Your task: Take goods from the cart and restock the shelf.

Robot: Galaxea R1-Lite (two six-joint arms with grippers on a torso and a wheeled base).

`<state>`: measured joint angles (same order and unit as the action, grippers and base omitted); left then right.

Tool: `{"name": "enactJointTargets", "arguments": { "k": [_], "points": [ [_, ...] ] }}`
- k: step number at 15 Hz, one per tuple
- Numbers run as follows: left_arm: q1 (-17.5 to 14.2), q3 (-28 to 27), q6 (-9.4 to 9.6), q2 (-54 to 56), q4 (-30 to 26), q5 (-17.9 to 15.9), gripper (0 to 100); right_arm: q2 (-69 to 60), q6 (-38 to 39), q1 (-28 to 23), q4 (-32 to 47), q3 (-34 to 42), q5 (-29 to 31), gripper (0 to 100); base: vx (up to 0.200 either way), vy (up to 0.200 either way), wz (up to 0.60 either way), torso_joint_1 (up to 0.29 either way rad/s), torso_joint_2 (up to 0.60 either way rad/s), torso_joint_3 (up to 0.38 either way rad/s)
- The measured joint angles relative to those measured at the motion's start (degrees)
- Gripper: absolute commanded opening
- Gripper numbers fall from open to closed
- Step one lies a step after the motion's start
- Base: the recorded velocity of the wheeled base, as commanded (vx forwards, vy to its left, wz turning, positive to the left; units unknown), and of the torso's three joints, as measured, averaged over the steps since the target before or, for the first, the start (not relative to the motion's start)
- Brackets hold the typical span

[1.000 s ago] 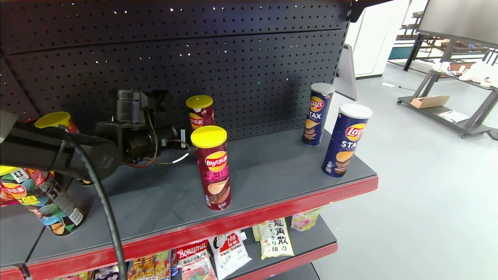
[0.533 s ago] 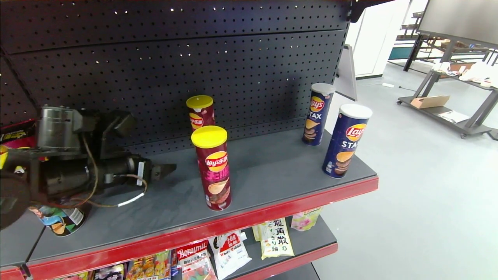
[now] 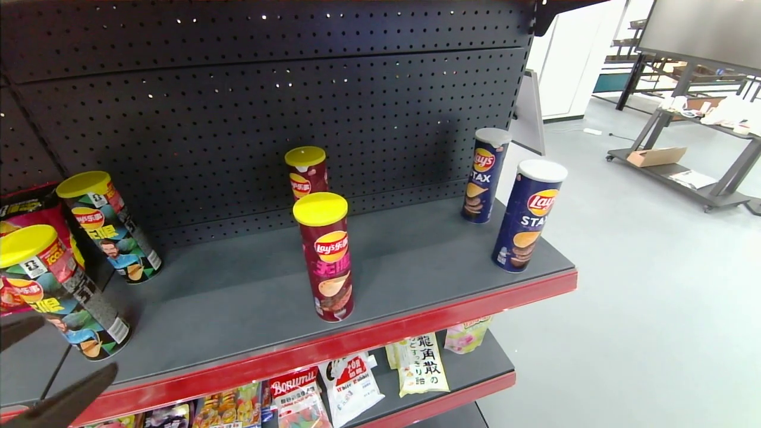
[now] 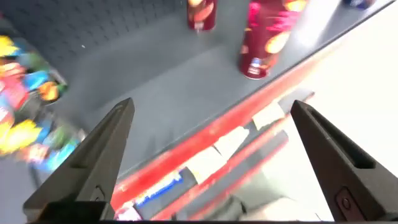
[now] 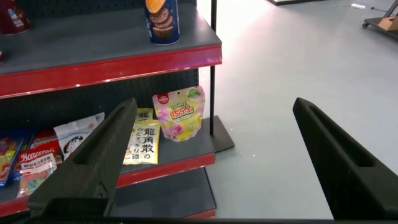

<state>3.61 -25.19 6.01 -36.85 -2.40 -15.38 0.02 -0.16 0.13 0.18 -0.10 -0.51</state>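
Six chip cans stand on end on the top shelf (image 3: 416,267), a grey board with a red front edge. Near the middle, a front maroon can (image 3: 324,255) with a yellow lid stands close to that edge. A rear maroon can (image 3: 306,171) stands behind it, near the black pegboard (image 3: 267,89). Toward the right end, a front blue can (image 3: 528,215) with a white lid stands near the corner. A rear blue can (image 3: 486,175) is set back from it, and the two are apart. At the left end stand a front colourful can (image 3: 56,291) and a rear colourful can (image 3: 110,226), both yellow-lidded, not touching, and well apart from the maroon pair.

The left gripper (image 3: 80,342) is low at the left, in front of the shelf edge and just beside the front colourful can. Its fingers are spread wide with nothing between them. The right gripper (image 5: 214,102) is spread just as wide and holds nothing. It sits out in front of the shelving, near its right end, and faces the lower shelf (image 5: 205,144), where snack bags (image 5: 179,113) stand in a row.

Beyond the shelving, across the grey floor, a wheeled rack (image 3: 684,160) carries a cardboard box (image 3: 657,154).
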Motion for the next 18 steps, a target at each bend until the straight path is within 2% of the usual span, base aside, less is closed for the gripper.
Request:
{"name": "enactJointTargets", "arguments": {
  "k": [3, 5, 6, 7, 9, 11, 14, 18],
  "points": [
    [-0.89, 6.56, 0.15, 16.96, -3.73, 0.37, 100, 0.00, 0.00, 0.00, 0.00, 0.00, 0.00, 100, 0.000, 0.000, 0.00, 0.000, 0.00, 0.000],
    [-1.24, 10.47, -0.43, 25.42, -7.12, 3.32, 100, 0.00, 0.00, 0.05, 0.00, 0.00, 0.00, 100, 0.000, 0.000, 0.00, 0.000, 0.00, 0.000],
    [-1.30, 12.18, -1.55, 27.60, -7.14, 5.02, 100, 0.00, 0.00, 0.05, -0.02, 0.00, 0.00, 100, 0.000, 0.000, 0.00, 0.000, 0.00, 0.000],
    [-1.35, 13.81, -2.79, 29.53, -7.01, 6.72, 100, 0.00, 0.00, 0.05, 0.00, 0.00, 0.00, 100, 0.000, 0.000, 0.00, 0.000, 0.00, 0.000],
    [-1.41, 17.92, -3.56, 31.54, -5.17, 9.84, 100, 0.00, -0.28, 0.05, 0.00, 0.00, -0.04, 100, 0.000, 0.000, 0.00, 0.000, 0.00, 0.000],
    [-1.49, 21.94, -3.91, 32.61, 1.12, 13.25, 100, 0.00, -0.24, 0.05, 0.00, 0.00, -0.09, 100, 0.000, 0.000, 0.00, 0.000, 0.00, 0.000],
    [-2.65, 24.64, -3.96, 34.29, 1.89, 13.78, 100, 0.00, -0.28, 0.05, -0.02, 0.00, -0.09, 100, 0.000, 0.000, 0.40, 0.003, 0.00, -0.003],
    [-3.08, 24.98, -4.01, 35.38, 1.97, 13.75, 100, 0.00, -0.27, 0.07, 0.02, 0.00, -0.09, 100, 0.000, 0.000, 0.60, 0.002, 0.00, -0.001]
  ]
}}
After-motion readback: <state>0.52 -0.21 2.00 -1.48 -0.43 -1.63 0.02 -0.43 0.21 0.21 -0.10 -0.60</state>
